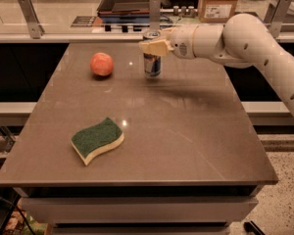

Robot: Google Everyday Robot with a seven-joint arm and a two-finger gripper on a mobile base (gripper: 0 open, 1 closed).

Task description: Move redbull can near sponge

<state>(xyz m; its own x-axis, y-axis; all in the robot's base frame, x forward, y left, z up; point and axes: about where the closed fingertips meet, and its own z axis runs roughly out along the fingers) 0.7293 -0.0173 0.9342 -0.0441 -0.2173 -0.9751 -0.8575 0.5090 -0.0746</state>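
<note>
Gripper point(155, 47) apparently clamped on redbull can point(152, 66), upper body. Can light, rigid, slick, thin-walled; grasp near top, modest squeeze. Sponge point(97, 140) well apart, near-left of gripper.
</note>
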